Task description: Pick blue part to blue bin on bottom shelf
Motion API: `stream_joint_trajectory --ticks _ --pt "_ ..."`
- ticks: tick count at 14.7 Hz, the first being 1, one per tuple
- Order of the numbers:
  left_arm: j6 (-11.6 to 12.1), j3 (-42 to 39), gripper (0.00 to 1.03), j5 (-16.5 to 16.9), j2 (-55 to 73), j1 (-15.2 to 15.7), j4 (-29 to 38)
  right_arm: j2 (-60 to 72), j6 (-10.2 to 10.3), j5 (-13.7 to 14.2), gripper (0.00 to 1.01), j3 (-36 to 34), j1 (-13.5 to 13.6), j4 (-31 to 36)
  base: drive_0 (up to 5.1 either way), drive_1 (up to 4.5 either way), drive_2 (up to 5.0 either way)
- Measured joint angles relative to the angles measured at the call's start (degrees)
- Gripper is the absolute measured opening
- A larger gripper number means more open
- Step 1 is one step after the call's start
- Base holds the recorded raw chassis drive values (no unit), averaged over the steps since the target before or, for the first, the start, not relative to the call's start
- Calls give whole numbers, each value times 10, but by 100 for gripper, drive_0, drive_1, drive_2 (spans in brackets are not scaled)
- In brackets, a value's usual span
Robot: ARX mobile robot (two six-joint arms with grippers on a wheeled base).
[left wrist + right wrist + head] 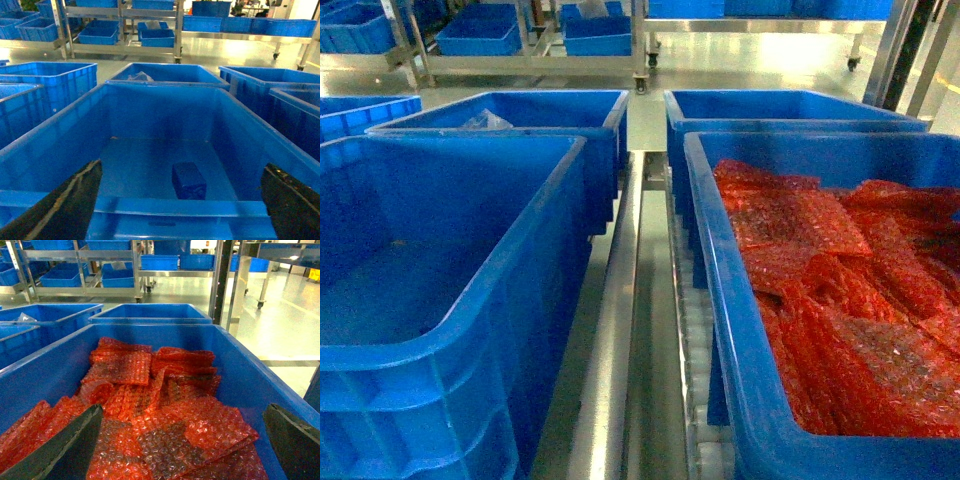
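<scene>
The blue bin (pixel 160 115) had tall walls and open room inside. The blue part (pixel 189 180) lay on its floor, perhaps tilted, beyond the left gripper's (pixel 180 200) nearly closed, empty jaws. The right gripper (pixel 180 440) was wide open, empty.

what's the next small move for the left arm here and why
Probably lower the left gripper straight into the blue bin toward the blue part. Its jaws are just starting to open and empty above the near rim, and the part lies alone on the floor beyond them.

Blue bin (pixel 150 115), seemingly blue part (pixel 189 180); red bubble-wrap (pixel 165 420).
</scene>
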Motion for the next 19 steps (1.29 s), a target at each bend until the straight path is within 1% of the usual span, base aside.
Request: stream_joint_trajectory --ticks 1,2,19 --pt "1 0 100 0 0 0 0 0 0 0 98 0 0 0 0 0 0" --pt "1 0 97 0 0 0 0 0 0 0 98 0 0 0 0 0 0" --pt "1 0 98 0 0 0 0 0 0 0 98 0 0 0 0 0 0"
